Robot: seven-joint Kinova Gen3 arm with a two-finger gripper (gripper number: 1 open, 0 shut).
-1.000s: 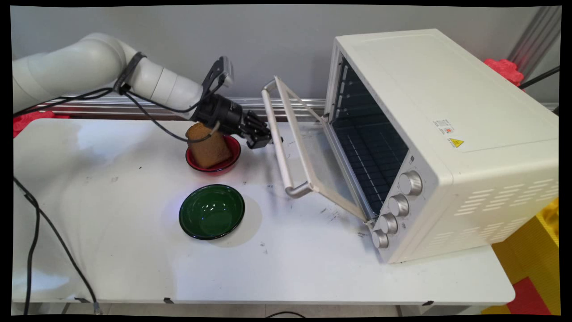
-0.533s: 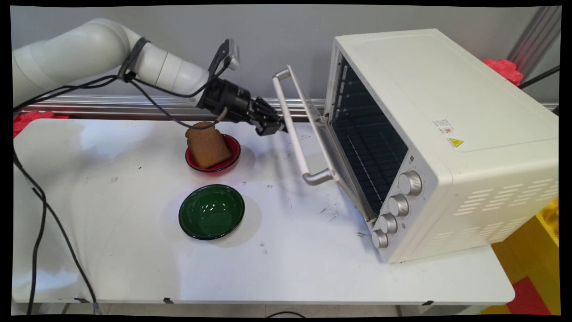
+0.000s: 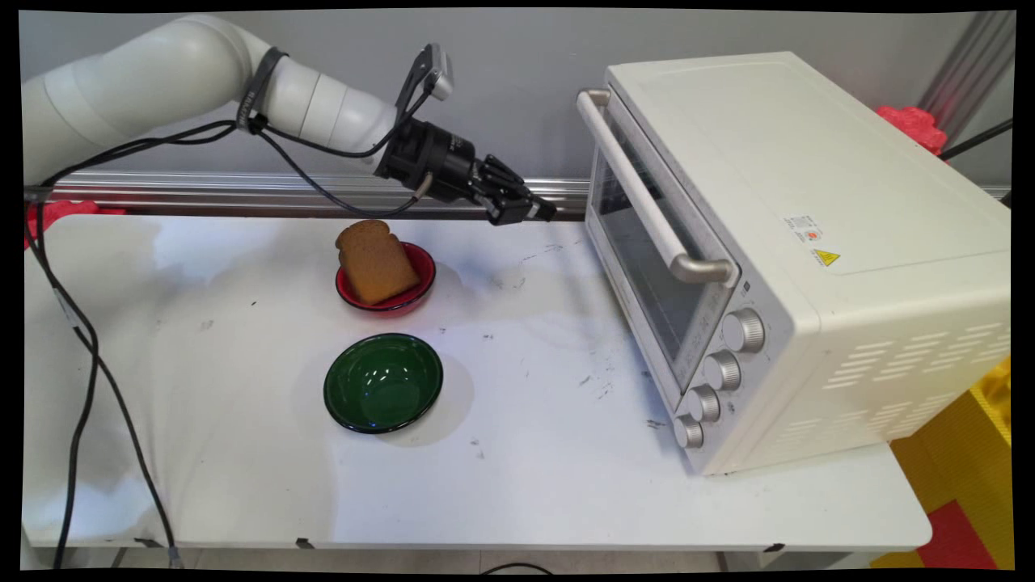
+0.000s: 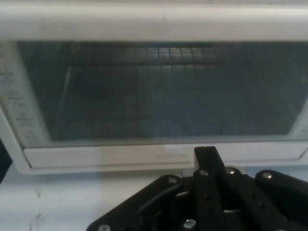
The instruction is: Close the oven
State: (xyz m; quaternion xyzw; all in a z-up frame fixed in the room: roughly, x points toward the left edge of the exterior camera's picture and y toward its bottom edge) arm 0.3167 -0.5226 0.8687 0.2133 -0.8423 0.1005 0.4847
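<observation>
We saw the black two-finger gripper (image 3: 540,212) hovering with fingers pressed together, empty, at nine o'clock of the cream-white toaster oven (image 3: 792,242), its glass door (image 4: 154,91) closed.

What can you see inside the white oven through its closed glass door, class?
Through the closed door of the oven, the hand view shows wire rack bars near the top and dark walls. No food shows, though reflections and darkness hide the lower corners. The claw hangs in front, apart from the door.

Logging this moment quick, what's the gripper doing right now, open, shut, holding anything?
Gripper: shut, holding nothing, in the air just short of the toaster oven door.
</observation>
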